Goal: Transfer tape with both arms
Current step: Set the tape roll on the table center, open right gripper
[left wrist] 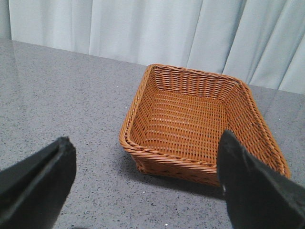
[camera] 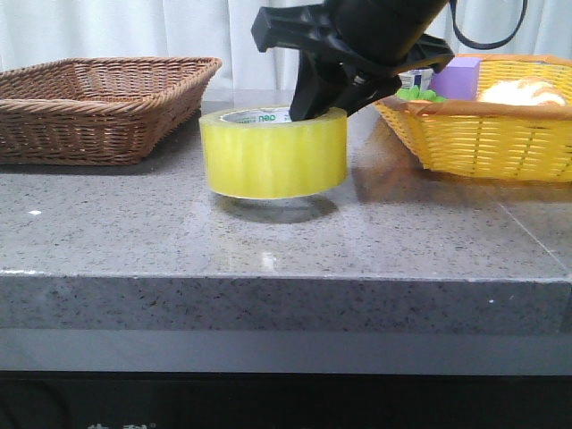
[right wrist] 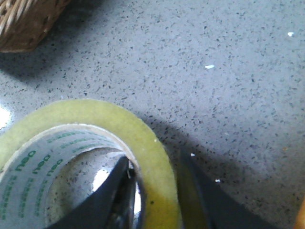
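While the tape (camera: 273,153) hangs just above mid-worktop (camera: 268,241), the right pincer (right wrist: 157,200) straddles its wall, one finger inside the core, probably clamped; the left pincer (left wrist: 143,186) gapes wide, empty. Stiff, light, slick-sided: grip the wall

You can't see the black right gripper's (camera: 315,105) fingertips in the front view: they drop behind the translucent yellow tape roll (camera: 273,152) at its two o'clock rim. The brown woven basket (camera: 98,103) is cut off at nine o'clock, the yellow woven basket (camera: 487,134) at three; its contents are blurred.
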You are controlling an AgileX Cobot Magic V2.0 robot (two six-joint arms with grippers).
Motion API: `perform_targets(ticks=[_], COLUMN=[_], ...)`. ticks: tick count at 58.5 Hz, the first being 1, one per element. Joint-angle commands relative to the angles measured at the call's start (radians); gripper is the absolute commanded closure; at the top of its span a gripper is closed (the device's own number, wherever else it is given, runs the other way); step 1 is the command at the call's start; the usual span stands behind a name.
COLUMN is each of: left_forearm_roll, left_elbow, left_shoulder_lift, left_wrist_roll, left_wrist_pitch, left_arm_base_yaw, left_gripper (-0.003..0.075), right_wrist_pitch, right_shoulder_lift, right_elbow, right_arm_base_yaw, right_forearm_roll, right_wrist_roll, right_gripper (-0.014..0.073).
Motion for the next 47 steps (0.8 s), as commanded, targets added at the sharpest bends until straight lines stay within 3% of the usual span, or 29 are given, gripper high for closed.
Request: perform_targets(ticks=[1, 14, 34, 41, 47], left_forearm_roll=[-0.008, -0.008, -0.008, -0.008, -0.008], left_elbow=[-0.033, -0.033, -0.033, -0.033, -0.033], left_shoulder_lift=[0.013, 0.013, 0.013, 0.013, 0.013], left_wrist_roll=[-0.002, -0.002, -0.002, -0.002, -0.002], left_wrist_pitch=[-0.074, -0.074, -0.074, -0.074, -0.074], left_arm_base_yaw=[-0.004, -0.004, -0.004, -0.004, -0.004], left_gripper=[0.0134, 0.0134, 0.0134, 0.0134, 0.0134], right_wrist_pitch=[-0.08, -0.071, -0.071, -0.077, -0.083], right_shoulder_lift=[-0.046, -0.046, -0.087, -0.117, -0.136], right_elbow=[-0.031, -0.031, -0.031, -0.031, -0.031], right_arm_base_yaw=[0.0, 0.0, 0.0, 0.0, 0.0], right_forearm_roll=[0.019, 0.019, 0.026, 0.026, 0.026], right_wrist_roll=[-0.005, -0.005, -0.005, -0.005, -0.005], right_gripper=[0.0398, 0.026, 0.0257, 0.0337, 0.049])
